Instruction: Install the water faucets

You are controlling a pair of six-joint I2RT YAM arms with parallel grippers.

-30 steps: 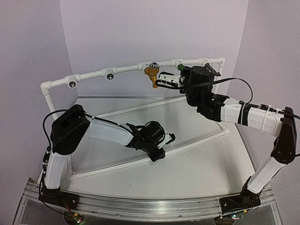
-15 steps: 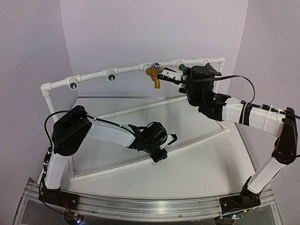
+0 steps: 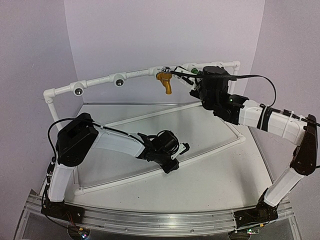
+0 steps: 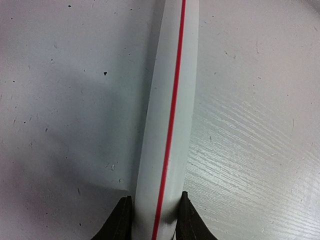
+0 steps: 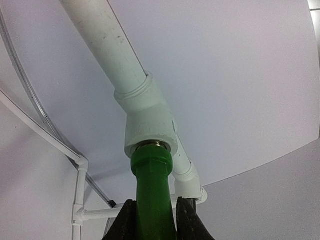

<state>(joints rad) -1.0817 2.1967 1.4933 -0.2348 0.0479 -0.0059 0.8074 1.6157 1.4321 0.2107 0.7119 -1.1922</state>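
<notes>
The green faucet (image 5: 152, 190) stands upright between the fingers (image 5: 125, 222) of my right gripper (image 5: 153, 202), which is shut on it. Its collar sits in the socket of a white tee (image 5: 150, 122) on the pipe frame. In the top view my right gripper (image 3: 196, 79) is up at the frame's top rail with the green faucet (image 3: 193, 73). The mustard-yellow faucet (image 3: 165, 81) hangs from the rail just to the left. My left gripper (image 4: 153, 200) is shut on a white pipe with a red stripe (image 4: 170, 100) lying on the table, which in the top view is the frame's base rail under my left gripper (image 3: 171, 166).
Two silver-centred sockets (image 3: 78, 90) (image 3: 118, 81) sit on the left half of the curved rail. The frame's base pipes (image 3: 125, 177) cross the white tabletop diagonally. Lilac walls close in behind and at both sides.
My right gripper has shifted slightly up, the green faucet staying at the rail's socket, with the wrist turning. The left arm has stayed on the base pipe.
</notes>
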